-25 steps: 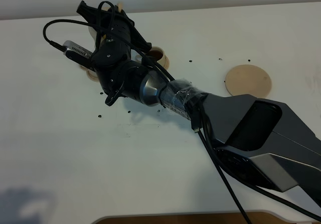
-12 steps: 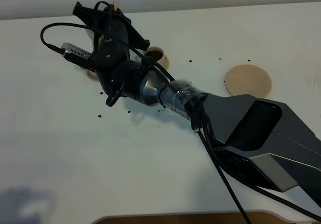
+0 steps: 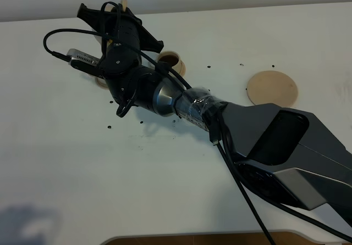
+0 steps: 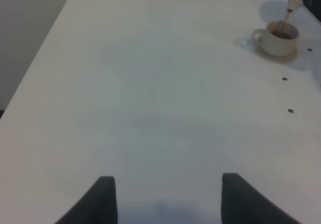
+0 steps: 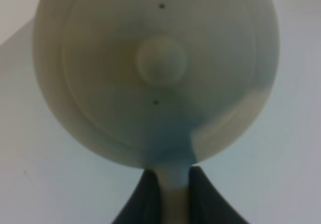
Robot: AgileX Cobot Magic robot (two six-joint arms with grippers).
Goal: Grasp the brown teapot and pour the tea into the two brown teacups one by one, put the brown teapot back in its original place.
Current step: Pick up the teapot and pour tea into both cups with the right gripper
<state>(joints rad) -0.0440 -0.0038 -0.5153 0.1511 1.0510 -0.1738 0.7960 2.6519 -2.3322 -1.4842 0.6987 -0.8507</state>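
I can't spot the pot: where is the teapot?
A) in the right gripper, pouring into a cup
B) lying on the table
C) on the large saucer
A: the right gripper clamps the teapot by its handle, tea runs into a teacup, and the large saucer lies bare.

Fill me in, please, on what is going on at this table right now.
The right arm stretches across to the left side of the table, its right claw shut on the handle of the brown teapot. A thin stream of tea runs from the spout into a teacup standing on its small saucer. The wide round saucer where the pot belongs lies bare on the right. The left claw is open above bare table, holding nothing.
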